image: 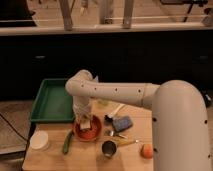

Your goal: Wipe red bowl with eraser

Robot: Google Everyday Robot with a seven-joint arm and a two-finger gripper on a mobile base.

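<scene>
Red bowl (88,129) sits on the wooden bench (130,155), directly below the hand (84,119), which reaches down into it from the white arm (115,92). A small pale block, the eraser (85,123), shows at the hand's tip inside the bowl; whether the hand is pinching it or merely resting beside it cannot be told from this view.

Just to the hand's right lie a blue pad (121,123) and, past it toward the back, a white-handled utensil (115,112). In front of the hand and a little to the right stands a dark metal cup (108,148), with a small orange fruit (146,150) farther right near the bench edge. Left of the bowl, close to its rim, lies a green vegetable (67,142), and farther left a white round cup (39,140). Behind and to the left of the hand sits a green tray (50,102).
</scene>
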